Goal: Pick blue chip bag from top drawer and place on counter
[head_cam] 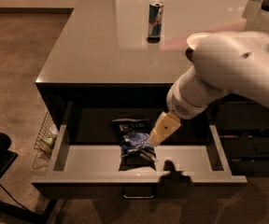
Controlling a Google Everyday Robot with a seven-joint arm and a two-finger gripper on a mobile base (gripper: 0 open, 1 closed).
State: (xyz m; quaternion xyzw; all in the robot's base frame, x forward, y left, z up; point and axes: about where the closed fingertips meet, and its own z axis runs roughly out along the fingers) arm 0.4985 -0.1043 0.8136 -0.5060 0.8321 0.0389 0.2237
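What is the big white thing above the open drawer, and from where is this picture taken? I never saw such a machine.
The white thing is a robot's arm. Its pale gripper is still above the open top drawer, near the blue chip bag, which lies on the drawer floor. It does not touch the bag yet; the bag is not lifted. The single camera looks down from above, in front of the drawer. On the counter stands a blue-and-silver can.
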